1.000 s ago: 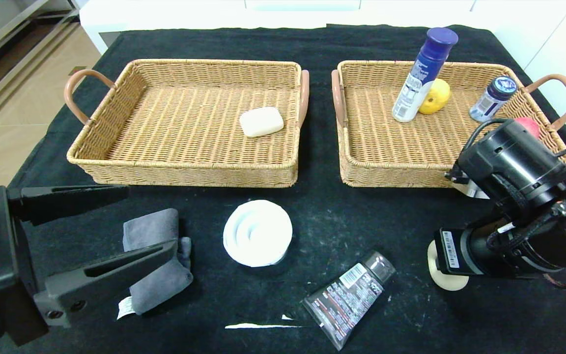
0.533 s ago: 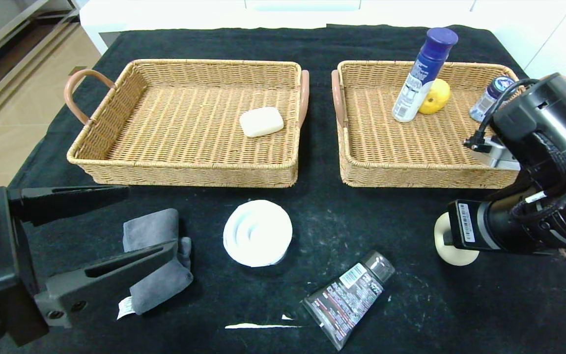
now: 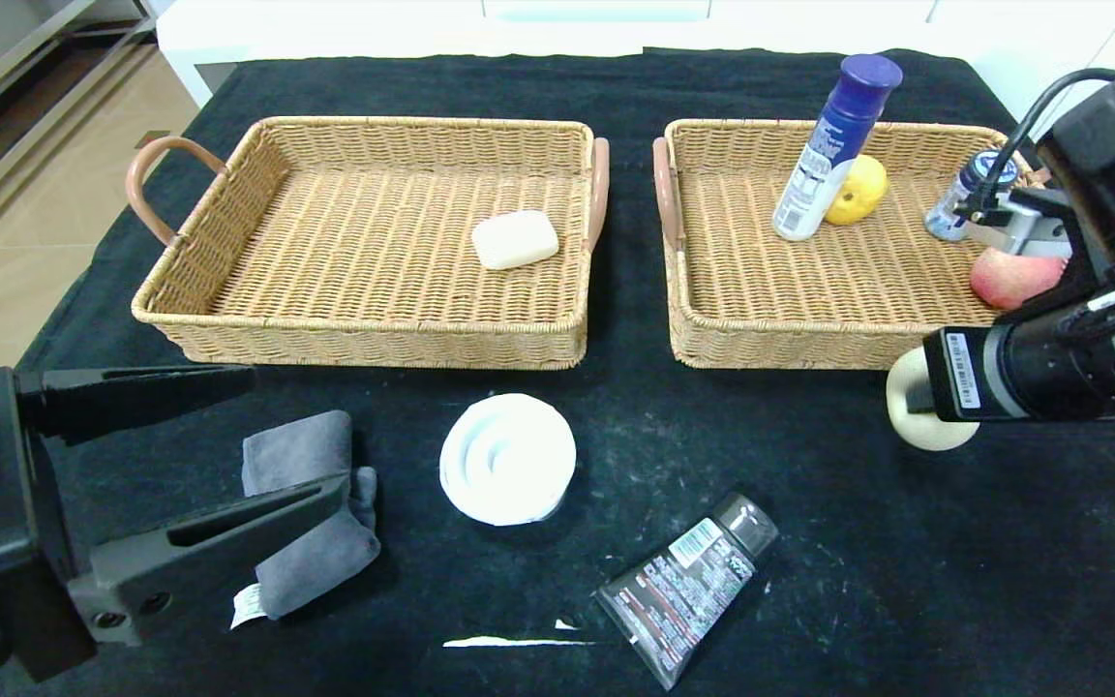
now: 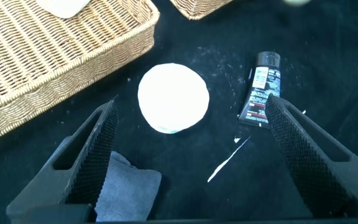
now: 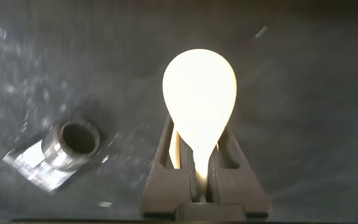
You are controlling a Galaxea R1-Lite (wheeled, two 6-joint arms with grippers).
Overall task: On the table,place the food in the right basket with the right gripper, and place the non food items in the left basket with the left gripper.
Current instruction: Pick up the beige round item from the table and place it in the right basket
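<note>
My right gripper (image 3: 918, 402) is shut on the pale cream bun (image 3: 904, 409) and holds it above the black table (image 3: 809, 542), just in front of the right basket (image 3: 770, 348). In the right wrist view the bun (image 5: 199, 93) sticks out past the closed gripper (image 5: 199, 134). The white bottle with a blue cap (image 3: 824, 160) and the yellow fruit (image 3: 858, 189) stand in that basket. My left gripper (image 3: 296, 431) is open low at the near left, over the grey cloth (image 3: 311, 523). The white roll (image 3: 507, 459) and the black tube (image 3: 688, 584) lie on the table.
The left basket (image 3: 364, 339) holds a cream soap bar (image 3: 515, 239). A small blue-capped bottle (image 3: 964, 198) and a red apple (image 3: 1012, 276) sit at the right basket's right end. A thin white strip (image 3: 509, 641) lies near the front edge.
My right arm has lifted the bun and carried it back and to the right, toward the right basket's front edge. The red apple has come into view. The left arm has not moved.
</note>
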